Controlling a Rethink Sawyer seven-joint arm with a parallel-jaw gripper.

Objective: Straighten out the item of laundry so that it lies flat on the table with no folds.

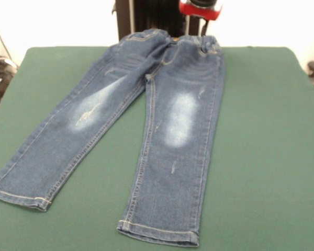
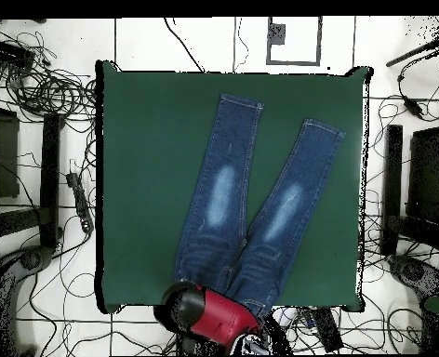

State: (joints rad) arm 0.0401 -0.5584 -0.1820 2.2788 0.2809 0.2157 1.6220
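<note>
The small blue denim jeans [image 1: 162, 120] lie spread nearly flat on my dark green felt counter [image 1: 267, 130]; slight waistband rumpling remains, and whether my gripper is clenched I cannot tell.

Tangled black cables [image 2: 60, 88] sprawl over the white tiled floor [image 2: 200, 42] beyond the table's edges. Dark metal stands [image 2: 50, 177] flank both short sides, with another [image 2: 392, 186] opposite.

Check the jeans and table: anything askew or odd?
Mostly fine: the jeans lie spread on the table, legs splayed in a V. Odd bits: the waistband sits at the table edge under the arm, and the fabric bunches in creases near the crotch. The claw can't be made out.
</note>
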